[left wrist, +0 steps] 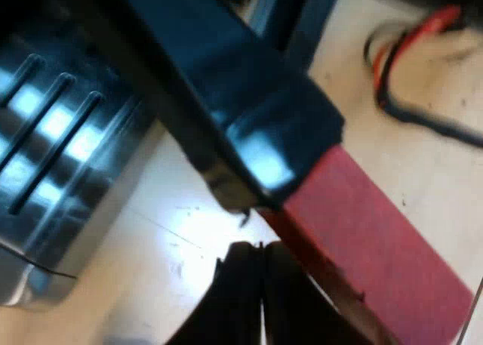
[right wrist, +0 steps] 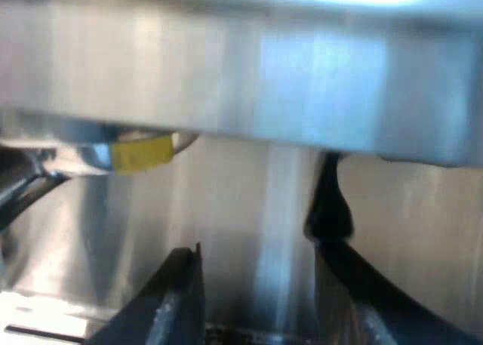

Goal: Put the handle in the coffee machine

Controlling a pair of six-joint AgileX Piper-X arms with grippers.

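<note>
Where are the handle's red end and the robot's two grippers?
handle's red end (left wrist: pixel 377 247): left wrist view, middle of the red face.
left gripper (left wrist: pixel 261 256): left wrist view, seam between its shut fingertips.
right gripper (right wrist: pixel 260 258): right wrist view, gap between its open fingertips.

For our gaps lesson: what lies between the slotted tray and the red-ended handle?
Bare pale table separates tray and handle in the left wrist view.
</note>
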